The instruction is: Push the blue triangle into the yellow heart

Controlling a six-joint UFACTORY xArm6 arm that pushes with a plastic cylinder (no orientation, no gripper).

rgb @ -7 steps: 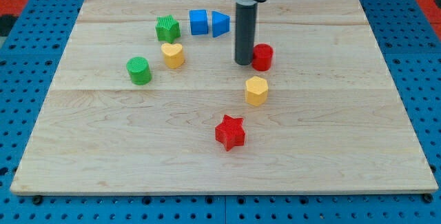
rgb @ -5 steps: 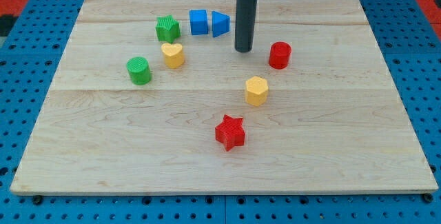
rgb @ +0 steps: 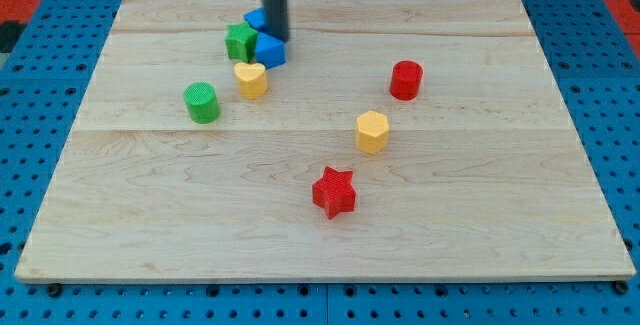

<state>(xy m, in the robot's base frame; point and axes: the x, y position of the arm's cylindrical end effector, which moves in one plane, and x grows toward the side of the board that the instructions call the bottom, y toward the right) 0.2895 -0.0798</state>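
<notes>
My tip (rgb: 276,38) rests against the top edge of the blue triangle (rgb: 269,51); being a bare rod, the tool grips nothing. The triangle touches the green star (rgb: 240,42) on its left and sits just above the yellow heart (rgb: 250,79). Another blue block (rgb: 256,18) shows partly behind the rod, its shape unclear. All sit near the desk (rgb: 500,225) top edge.

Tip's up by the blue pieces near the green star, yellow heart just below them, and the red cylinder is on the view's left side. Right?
Not quite. In the camera view the red cylinder is on the view's right; the green cylinder is on the left. My tip, blue triangle, green star and yellow heart are as you said.
</notes>
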